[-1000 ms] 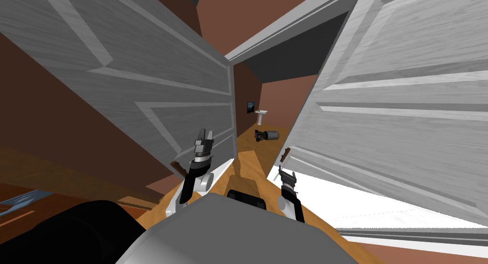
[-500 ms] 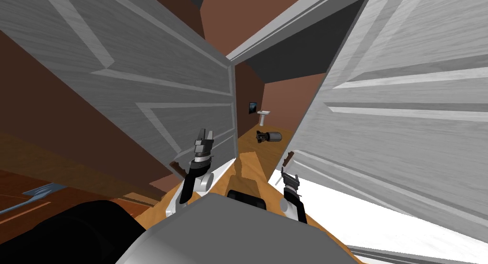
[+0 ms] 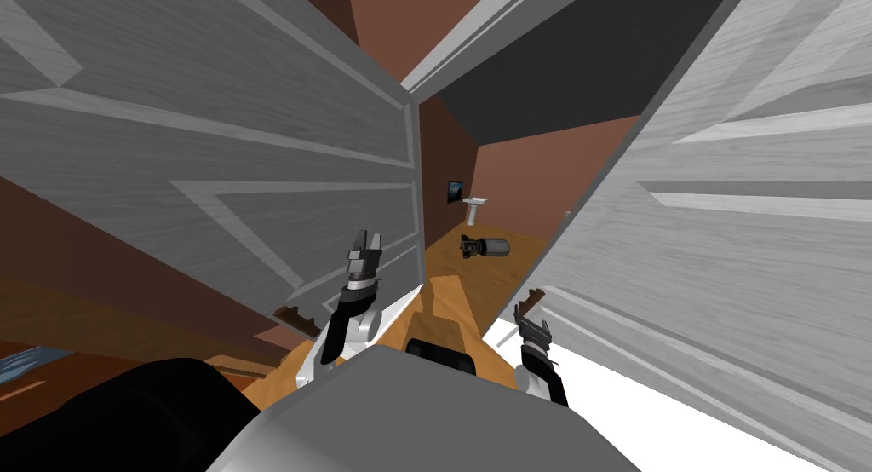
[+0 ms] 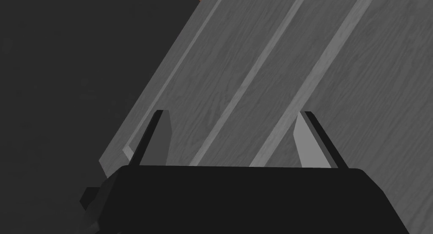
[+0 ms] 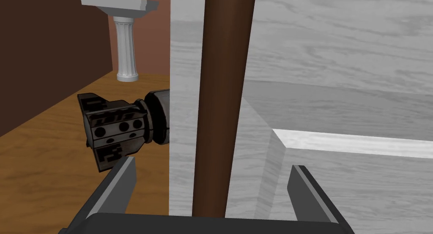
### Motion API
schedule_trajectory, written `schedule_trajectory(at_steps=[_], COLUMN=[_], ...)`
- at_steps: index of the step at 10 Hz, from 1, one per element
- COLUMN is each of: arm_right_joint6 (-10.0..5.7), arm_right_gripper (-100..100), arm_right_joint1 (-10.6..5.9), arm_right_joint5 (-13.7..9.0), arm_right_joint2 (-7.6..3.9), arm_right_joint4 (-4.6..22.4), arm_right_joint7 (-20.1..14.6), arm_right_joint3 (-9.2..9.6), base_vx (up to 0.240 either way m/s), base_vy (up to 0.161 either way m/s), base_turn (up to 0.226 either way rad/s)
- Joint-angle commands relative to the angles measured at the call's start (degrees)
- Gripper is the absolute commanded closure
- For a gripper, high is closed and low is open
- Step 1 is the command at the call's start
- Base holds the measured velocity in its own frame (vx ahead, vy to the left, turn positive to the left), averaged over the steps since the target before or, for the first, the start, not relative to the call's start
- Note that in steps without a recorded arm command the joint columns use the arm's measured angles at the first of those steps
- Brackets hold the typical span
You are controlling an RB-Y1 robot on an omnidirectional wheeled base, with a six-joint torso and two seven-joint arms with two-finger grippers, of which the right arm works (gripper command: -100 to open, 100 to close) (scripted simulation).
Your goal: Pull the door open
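Note:
The light grey panelled door (image 3: 732, 237) stands ajar on my right, its free edge (image 5: 184, 96) toward me. Its brown bar handle (image 5: 222, 96) (image 3: 533, 302) runs between the fingers of my right gripper (image 5: 212, 164) (image 3: 533, 328), which is open: the fingers (image 5: 120, 183) stand apart from the bar on both sides. My left gripper (image 3: 366, 241) (image 4: 231, 114) is raised in front of the darker grey door (image 3: 255, 177) on my left, open and holding nothing.
Through the gap lies a wooden floor (image 3: 511, 267) with a dark cylindrical object (image 3: 485, 247) (image 5: 122, 128) on its side and a white pedestal sink (image 3: 475, 208) (image 5: 124, 41) against the brown wall. The left door carries its own brown handle (image 3: 291, 319).
The right door's free edge and handle have swung right and toward me, widening the gap. My right gripper went with the handle. The view has shifted somewhat; the left arm holds its pose.

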Motion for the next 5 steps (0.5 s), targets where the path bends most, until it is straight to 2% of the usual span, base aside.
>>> schedule_trajectory(at_steps=[1,3,4,5], arm_right_joint6=[-0.16,-0.29,-0.16,-0.16], arm_right_gripper=[-100,-100,-100,100], arm_right_joint1=[0.60,0.93,0.95,0.95], arm_right_joint5=[-0.01,-0.02,-0.05,-0.05], arm_right_joint2=[-1.44,-2.64,-2.35,-2.35], arm_right_joint4=[0.62,1.25,0.78,0.78], arm_right_joint7=[-2.05,-3.67,-2.99,-2.99], arm_right_joint3=[-0.23,-0.40,-0.37,-0.37], base_vx=[0.205,0.148,0.057,-0.006], base_vy=[-0.043,-0.014,-0.004,-0.001], base_turn=[0.072,0.044,0.007,-0.005])
